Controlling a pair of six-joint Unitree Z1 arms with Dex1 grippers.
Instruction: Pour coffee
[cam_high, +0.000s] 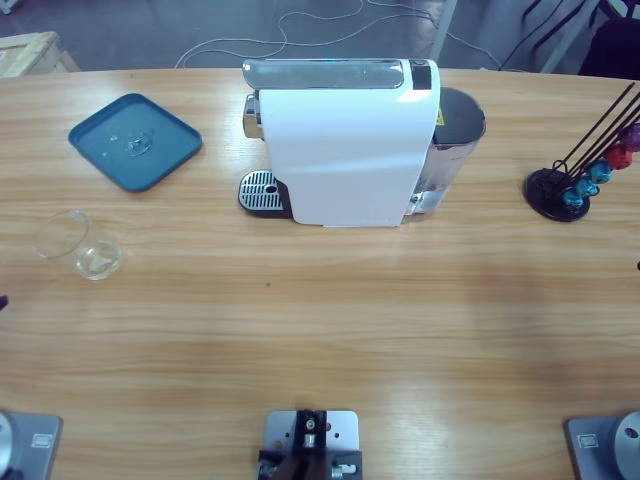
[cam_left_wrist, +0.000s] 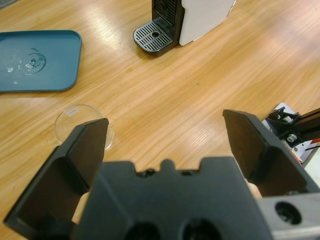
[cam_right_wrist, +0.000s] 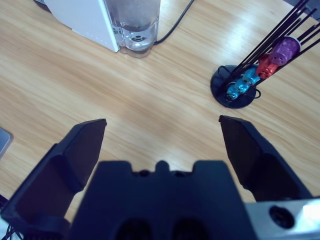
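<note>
One coffee machine (cam_high: 345, 140), one tray (cam_high: 135, 140), one glass.

Left claw (cam_left_wrist: 165, 145) spread, glass (cam_left_wrist: 80, 122) below

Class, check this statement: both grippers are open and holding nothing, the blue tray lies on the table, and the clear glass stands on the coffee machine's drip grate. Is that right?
One part is wrong. The glass is not on the drip grate; it stands on the table, apart from the coffee machine, in front of the blue tray. The high view shows it. The left gripper and right gripper are indeed open and empty.
</note>
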